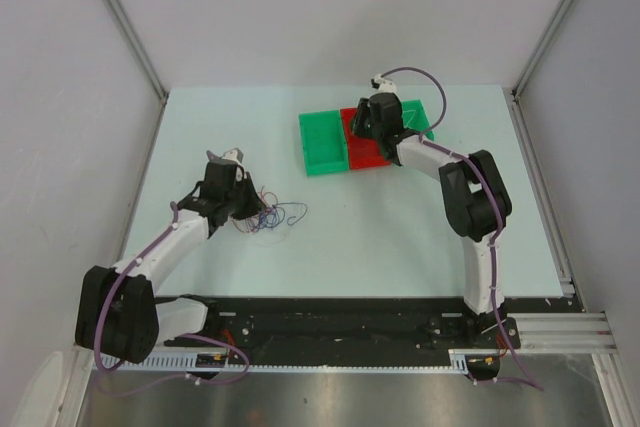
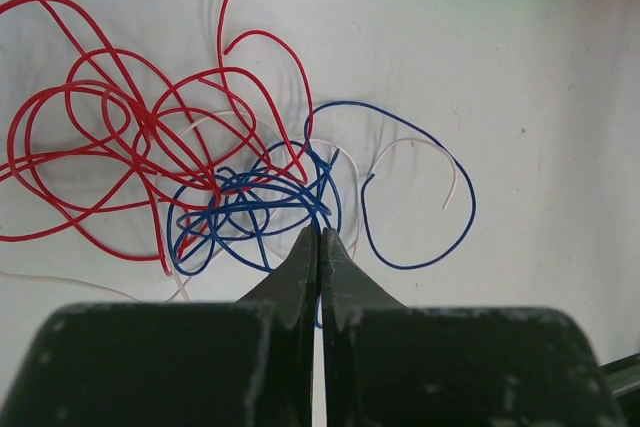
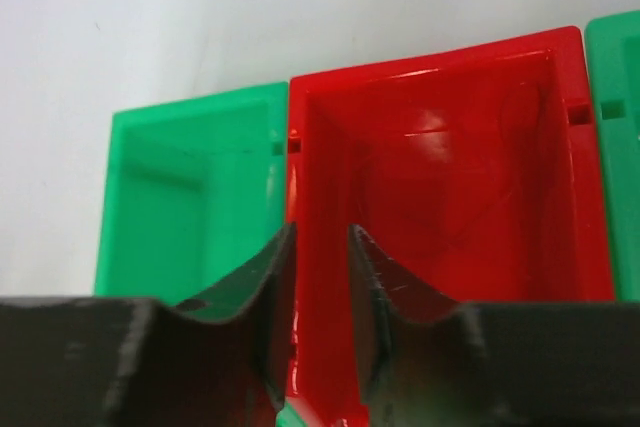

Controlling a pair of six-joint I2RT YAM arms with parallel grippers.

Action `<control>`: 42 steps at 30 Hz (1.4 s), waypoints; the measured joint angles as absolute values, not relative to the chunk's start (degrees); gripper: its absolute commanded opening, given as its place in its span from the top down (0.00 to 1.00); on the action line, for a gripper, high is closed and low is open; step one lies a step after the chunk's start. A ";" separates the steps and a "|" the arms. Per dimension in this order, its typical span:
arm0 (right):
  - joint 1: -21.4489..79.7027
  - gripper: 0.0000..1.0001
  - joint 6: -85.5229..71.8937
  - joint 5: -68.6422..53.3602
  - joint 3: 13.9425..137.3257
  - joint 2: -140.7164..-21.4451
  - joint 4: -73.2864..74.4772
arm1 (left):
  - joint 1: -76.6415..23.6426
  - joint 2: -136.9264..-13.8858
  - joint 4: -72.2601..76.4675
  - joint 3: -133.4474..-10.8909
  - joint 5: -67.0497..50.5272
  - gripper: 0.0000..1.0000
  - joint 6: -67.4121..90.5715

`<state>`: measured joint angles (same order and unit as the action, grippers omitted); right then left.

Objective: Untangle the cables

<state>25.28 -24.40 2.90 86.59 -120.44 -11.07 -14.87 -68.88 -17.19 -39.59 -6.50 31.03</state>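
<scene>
From above, the cables point(image 1: 277, 214) lie tangled on the counter point(image 1: 400, 237), well apart from the red tray point(image 1: 362, 152); the left wrist view shows the left hand point(image 2: 318, 239) closed, seemingly pinching a blue strand, so a release likely comes next; the right wrist view shows the right hand point(image 3: 320, 242) slightly parted and empty over that tray.

Quick tally: two arms, the left arm point(image 1: 160, 247) and the right arm point(image 1: 475, 207), so two grippers too, the left gripper point(image 2: 319, 237) and the right gripper point(image 3: 322, 232). Three bins total: two green, namely the left green bin point(image 1: 322, 142) and the right green bin point(image 1: 425, 117), plus one red bin point(image 1: 362, 152). Wire-wise it's three colours, red cables point(image 2: 110, 137), blue cables point(image 2: 250, 207) and white cables point(image 2: 420, 147), but they're so knotted I honestly can't count strands per colour.
</scene>
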 measured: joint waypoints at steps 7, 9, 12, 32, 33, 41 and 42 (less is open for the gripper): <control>25.63 0.29 -22.98 3.81 86.80 -120.09 -6.87 | -15.00 -69.21 -17.19 -40.32 -6.90 1.00 31.09; 26.00 0.23 -21.91 4.64 86.80 -119.20 -5.52 | -15.35 -69.49 -17.15 -40.73 -6.94 0.99 31.09; 26.94 0.11 -19.97 5.48 85.41 -115.42 -4.82 | -16.56 -69.82 -16.95 -41.01 -7.25 1.00 31.09; 12.97 0.00 -22.28 -21.39 46.33 -71.94 -9.32 | -43.75 -83.02 -13.78 -64.42 -13.04 1.00 25.41; 12.43 0.00 -22.04 -21.10 45.93 -69.43 -8.38 | -45.17 -83.00 -13.52 -65.73 -13.63 1.00 24.67; 8.32 0.00 -21.17 -23.44 45.84 -61.21 -7.55 | -47.79 -79.88 -11.25 -64.88 -9.50 0.00 22.20; 8.01 0.00 -21.23 -23.92 45.78 -61.76 -7.51 | -47.33 -79.29 -11.22 -63.70 -8.93 0.00 22.39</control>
